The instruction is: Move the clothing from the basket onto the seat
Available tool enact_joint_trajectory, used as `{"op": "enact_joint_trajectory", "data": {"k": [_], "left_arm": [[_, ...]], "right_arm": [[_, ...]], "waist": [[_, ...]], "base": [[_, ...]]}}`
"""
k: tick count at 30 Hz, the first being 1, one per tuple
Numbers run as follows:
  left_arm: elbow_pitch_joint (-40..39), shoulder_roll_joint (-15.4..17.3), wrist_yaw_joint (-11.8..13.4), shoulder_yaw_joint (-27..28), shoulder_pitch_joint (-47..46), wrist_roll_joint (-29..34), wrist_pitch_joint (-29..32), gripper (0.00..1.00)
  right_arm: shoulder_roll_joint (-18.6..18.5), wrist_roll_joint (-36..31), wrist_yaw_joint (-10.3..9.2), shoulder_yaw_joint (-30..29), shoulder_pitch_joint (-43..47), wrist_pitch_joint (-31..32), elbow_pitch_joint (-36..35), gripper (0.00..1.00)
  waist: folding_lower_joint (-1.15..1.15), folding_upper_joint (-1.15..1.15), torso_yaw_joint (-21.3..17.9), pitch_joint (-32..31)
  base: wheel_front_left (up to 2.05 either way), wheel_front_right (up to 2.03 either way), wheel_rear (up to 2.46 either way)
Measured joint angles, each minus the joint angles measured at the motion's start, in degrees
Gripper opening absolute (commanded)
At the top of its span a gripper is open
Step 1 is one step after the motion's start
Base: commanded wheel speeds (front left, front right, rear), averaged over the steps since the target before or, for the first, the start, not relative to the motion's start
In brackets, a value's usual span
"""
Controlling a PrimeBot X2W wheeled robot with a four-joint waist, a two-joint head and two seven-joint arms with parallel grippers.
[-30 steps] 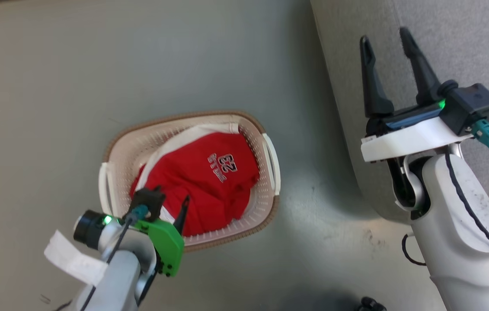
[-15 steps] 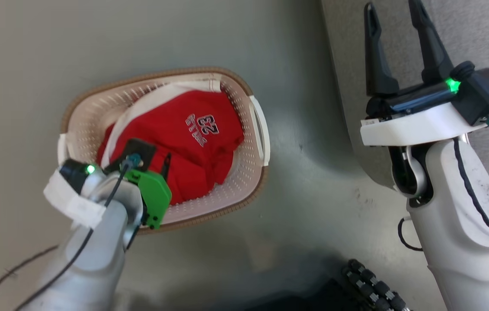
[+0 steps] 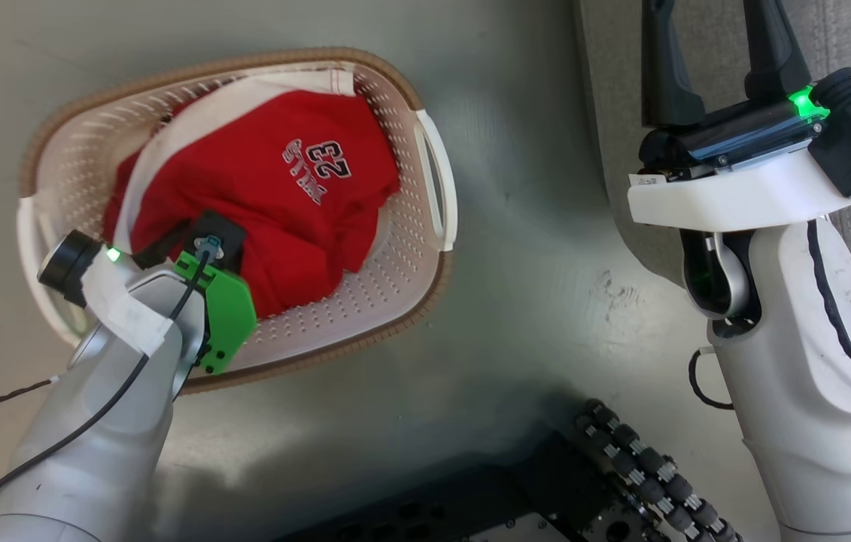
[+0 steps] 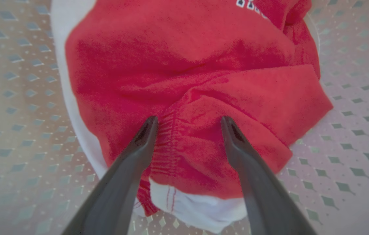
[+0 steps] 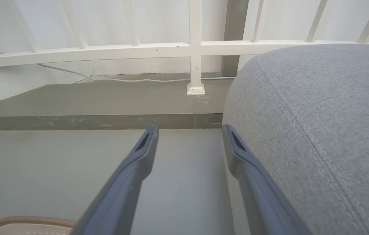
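Grey-green painted floor (image 3: 530,263) runs under everything, scuffed in places. On the left, the robot's pale left forearm (image 3: 94,436) climbs from the bottom corner and bends at the wrist over the near edge of the basket (image 3: 365,301), a green plate (image 3: 228,320) showing on the wrist. The left gripper (image 4: 187,122) points down into the basket with its two dark fingers spread wide and nothing between them but air. The tips sit either side of a gathered, stitched band in the red fabric; I cannot tell whether they touch it.

The clothing (image 3: 244,181) lies heaped inside the basket, red with white trim, the white-edged black "23" (image 3: 327,159) facing up towards the far side. The basket stands on the floor, well apart from the seat (image 5: 318,130).

Further right, the right forearm (image 3: 794,361) stands upright, and the right gripper (image 5: 189,130) is held level above the floor, fingers wide apart and empty, one finger just beside the seat's rounded grey edge. Beyond it a low grey step (image 5: 106,107) carries a white railing (image 5: 194,49), with a white cable (image 5: 138,80) trailing along the wall. The robot's dark base (image 3: 643,467) shows at the bottom
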Motion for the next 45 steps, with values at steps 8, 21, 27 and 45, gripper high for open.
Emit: {"op": "enact_joint_trajectory", "data": {"k": [8,21,27,45], "left_arm": [[4.6,0.8,-0.3,-2.0,-1.2,2.1,1.6,1.0],[8.0,-1.2,-0.3,-2.7,-3.6,2.3,-0.4,0.0],[9.3,-3.4,-0.4,-3.6,-3.7,2.2,-2.7,0.0],[9.9,-6.6,-1.6,-3.5,-0.9,-2.5,-12.4,0.0]], "right_arm": [[0.1,0.1,-0.02,0.0,0.0,0.0,0.0,1.0],[0.2,0.1,-0.1,-0.1,-0.2,0.0,0.2,1.0],[0.2,-0.1,-0.09,-0.3,-0.2,0.0,1.5,1.0],[-0.4,-1.7,0.59,-1.9,2.4,0.0,7.7,1.0]], "waist": [[0.0,0.0,-1.0,2.3],[0.0,0.0,-0.6,2.0],[0.0,0.0,0.1,0.2],[-0.01,0.0,4.2,-9.8]], "base": [[0.0,0.0,0.0],[0.0,0.0,0.0],[0.0,0.0,0.0],[0.0,0.0,0.0]]}}
